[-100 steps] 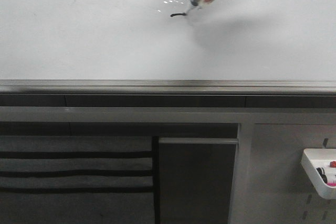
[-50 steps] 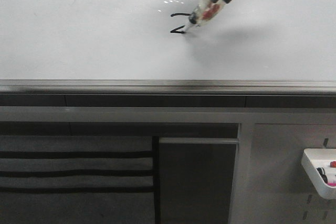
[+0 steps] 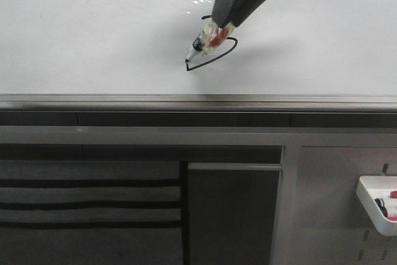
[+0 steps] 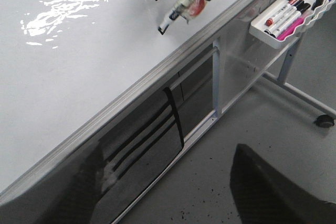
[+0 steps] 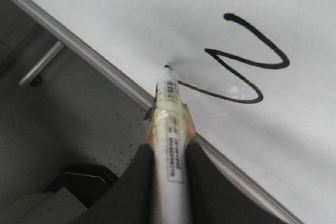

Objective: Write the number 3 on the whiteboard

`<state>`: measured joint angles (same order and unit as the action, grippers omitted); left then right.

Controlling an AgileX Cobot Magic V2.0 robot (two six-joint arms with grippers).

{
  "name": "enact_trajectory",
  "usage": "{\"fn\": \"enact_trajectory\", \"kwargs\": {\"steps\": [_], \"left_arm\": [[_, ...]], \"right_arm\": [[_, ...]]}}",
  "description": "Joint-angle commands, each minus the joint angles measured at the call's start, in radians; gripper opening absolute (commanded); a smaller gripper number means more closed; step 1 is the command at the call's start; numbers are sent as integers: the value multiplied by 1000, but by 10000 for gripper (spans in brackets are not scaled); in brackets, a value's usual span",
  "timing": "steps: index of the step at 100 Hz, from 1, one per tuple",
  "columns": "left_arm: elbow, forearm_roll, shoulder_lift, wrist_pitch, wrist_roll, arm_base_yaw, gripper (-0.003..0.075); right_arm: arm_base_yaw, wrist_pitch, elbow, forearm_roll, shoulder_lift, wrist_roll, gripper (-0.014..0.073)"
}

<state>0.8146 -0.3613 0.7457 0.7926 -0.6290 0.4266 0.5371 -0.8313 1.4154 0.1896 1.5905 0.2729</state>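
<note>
Black marker digit 3 (image 5: 247, 61) sits on our glossy white whiteboard (image 3: 93, 29), near its grey edge; our right gripper (image 5: 169, 153) pinches the white marker (image 5: 169, 103), and we judge a clean lift finishes best.

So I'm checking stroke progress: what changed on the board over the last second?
The right gripper, shut on the marker, moved toward the board's near edge and leftward, its tip now at the stroke's lower-left end. The 3 grew from one short top dash to a nearly complete digit with its tail. The whiteboard and the tray stayed put.
</note>
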Motion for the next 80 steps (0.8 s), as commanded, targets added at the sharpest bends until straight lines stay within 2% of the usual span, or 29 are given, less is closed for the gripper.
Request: {"fn": "enact_trajectory", "kwargs": {"steps": [1,10,20,34,55,80], "left_arm": [[35,-68,33,-25,-105,-3,473],[63,-147,86,62,-246,-1,473],[97,-241,157,107,-392,11,473],[141,-309,274,104,-503,66,473],[241,-316,435,68,-549,183,473],[343,-316,545,43,-554,251,455]], "right_arm": [[40,-43,19,86,-121,191,24],[98,-118,-34,112,-212,347,24],[146,-101,-94,112,-295,399,24],[177,-89,-115,112,-356,464,24],[177,-92,-115,112,-363,582,24],[177,-88,-115,104,-363,590,24]]}}
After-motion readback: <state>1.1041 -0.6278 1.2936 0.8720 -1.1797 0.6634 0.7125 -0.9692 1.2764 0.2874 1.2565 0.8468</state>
